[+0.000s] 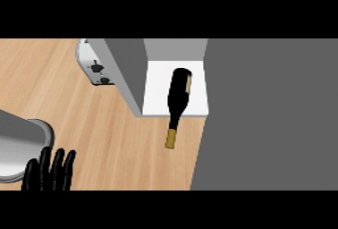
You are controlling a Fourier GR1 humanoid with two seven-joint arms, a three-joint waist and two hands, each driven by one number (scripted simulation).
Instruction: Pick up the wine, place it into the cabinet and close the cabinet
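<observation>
The wine (177, 96) lies on its side, a dark bottle with a pale label along one flank and a gold-capped neck. Its body rests on the white floor of the cabinet (155, 85), base toward the back, while the neck sticks out past the front edge over the wooden table (86, 129). The gold cap points toward the view's lower edge and sits above bare wood. No hand touches the bottle.

The cabinet is open. Its grey side wall runs along the bottle's left, and a grey back wall closes the far end. To the right a large dark grey panel (271, 116) fills the view from top to bottom; it may be the cabinet's door swung wide, though the steep angle makes that hard to confirm. Its left edge lies just beside the bottle's label side.

Left of the cabinet wall, a silver appliance (92, 67) with two dark knobs stands on the table, partly hidden behind the wall.

At the lower left, the left hand (49, 172) shows with its fingers straight and slightly apart, pointing up, holding nothing, well apart from the wine. A silver-grey object with a rounded rim crosses the view's left edge. The right hand does not show.
</observation>
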